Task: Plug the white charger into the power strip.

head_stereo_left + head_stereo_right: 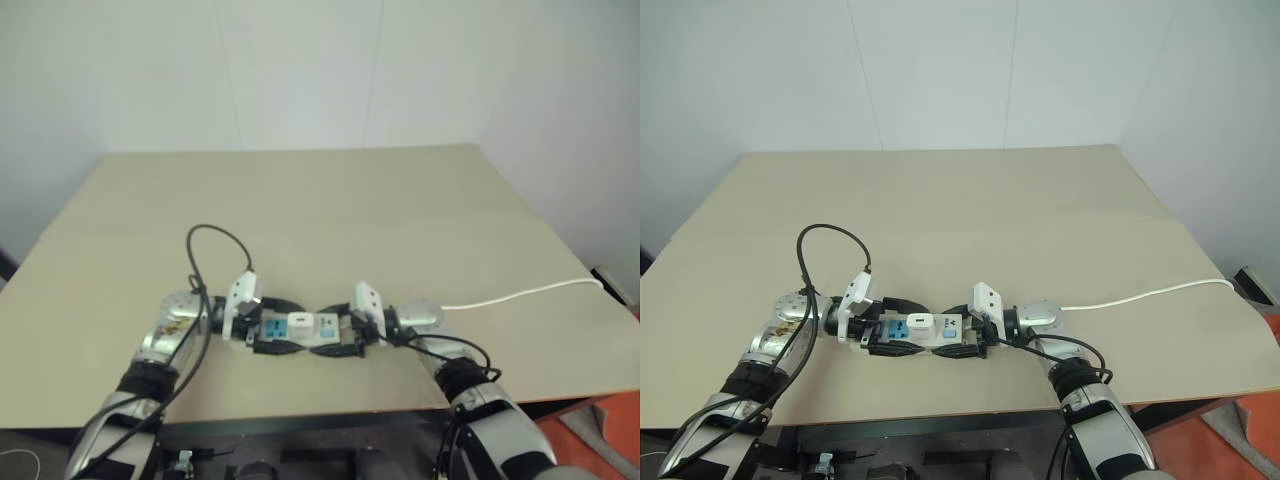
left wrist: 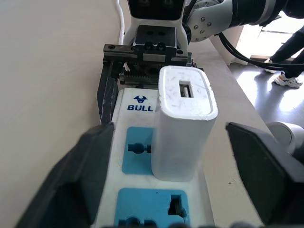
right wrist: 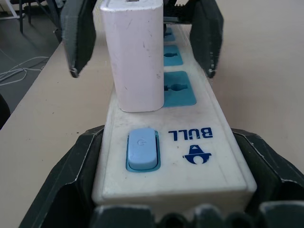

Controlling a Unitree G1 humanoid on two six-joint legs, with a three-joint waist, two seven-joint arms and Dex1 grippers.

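Broadly, the tabletop is bare apart from the power strip, which lies near its front edge between the two arms, its thin cord trailing off to the robot's right. As judged, the strip is a rigid, light plastic bar with smooth faces, liable to slide unless braced at its end. The right pincer clamps the switch end, a finger on each long side. The white charger stands upright in the socket next to the switch, apparently seated. It looks hard, light and slick; its flat side walls are the proper hold. The left pincer stands spread, fingers clear of the charger on both sides.
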